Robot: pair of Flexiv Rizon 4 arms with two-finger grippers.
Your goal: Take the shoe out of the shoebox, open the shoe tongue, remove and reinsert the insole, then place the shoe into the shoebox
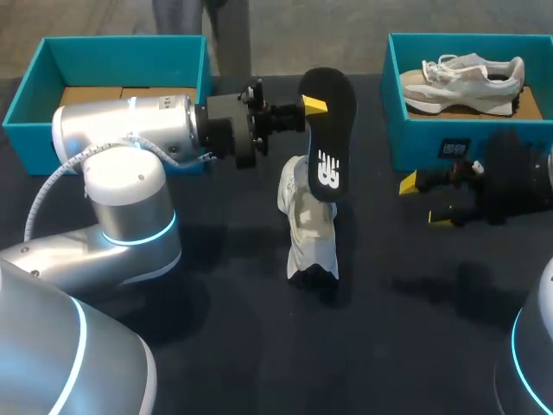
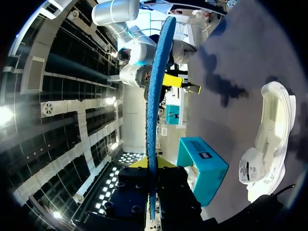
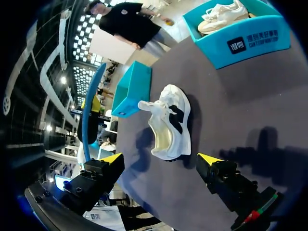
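Observation:
The insole (image 1: 327, 138), black with a white logo on one face and blue on the other, hangs in the air above the white shoe (image 1: 309, 226). My left gripper (image 1: 313, 107) is shut on its upper end. In the left wrist view the insole (image 2: 155, 106) runs edge-on out from between that gripper's (image 2: 153, 166) fingers, with the shoe (image 2: 269, 139) off to one side on the table. The shoe (image 3: 171, 120) sits upright ahead of my right gripper (image 3: 161, 159), which stands open and empty. That right gripper (image 1: 428, 201) hovers to the shoe's right.
A teal shoebox (image 1: 449, 143) at the back right holds a second pale shoe (image 1: 471, 79). Another teal box (image 1: 34, 121), with a cardboard floor, stands at the back left behind my left arm. The tabletop (image 1: 259, 346) is dark.

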